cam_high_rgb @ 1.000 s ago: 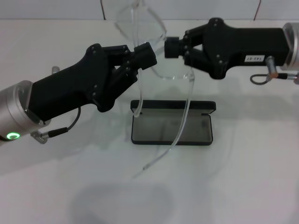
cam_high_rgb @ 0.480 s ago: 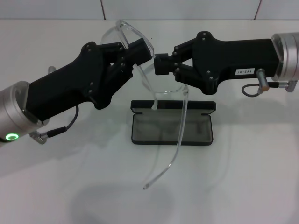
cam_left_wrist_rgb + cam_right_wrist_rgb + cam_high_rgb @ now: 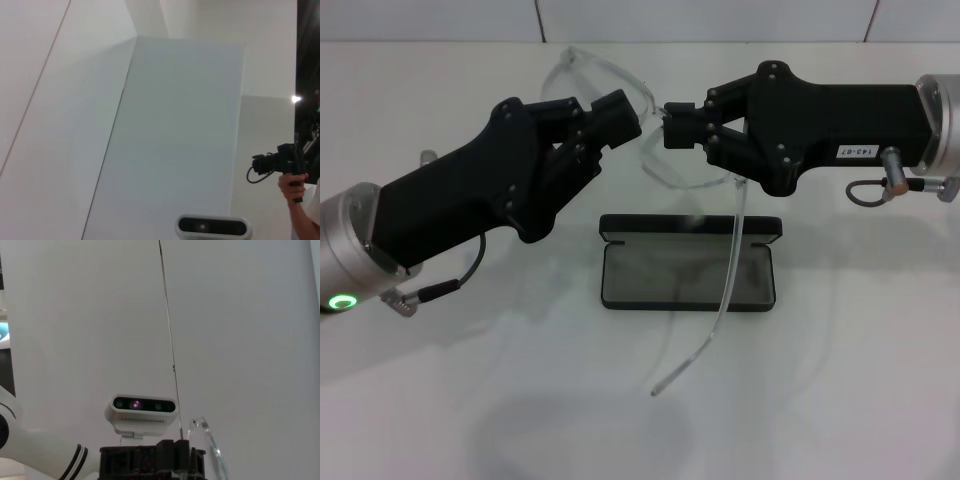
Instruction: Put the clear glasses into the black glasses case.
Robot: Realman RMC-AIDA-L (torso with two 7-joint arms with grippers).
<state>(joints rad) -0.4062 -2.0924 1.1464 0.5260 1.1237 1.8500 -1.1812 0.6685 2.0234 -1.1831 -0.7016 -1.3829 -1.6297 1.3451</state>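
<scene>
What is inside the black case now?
The open case shows only its grey lining. One arm of the glasses, held above by both tools, hangs in front of it, hiding a thin strip.

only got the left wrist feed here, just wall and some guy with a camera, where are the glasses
Observer: In the head view the glasses are held up in the air between both grippers, above the open case.
Operator: which gripper has them
Observer: The right gripper is pinched on the lens. The left gripper sits at the other lens edge; I cannot tell whether it is gripping.
Operator: arms folded?
Observer: No, one clear arm hangs down in front of the case, its tip past the case's near edge.
Operator: case ready?
Observer: Yes, it lies open on the table, grey lining up, nothing in it.
</scene>
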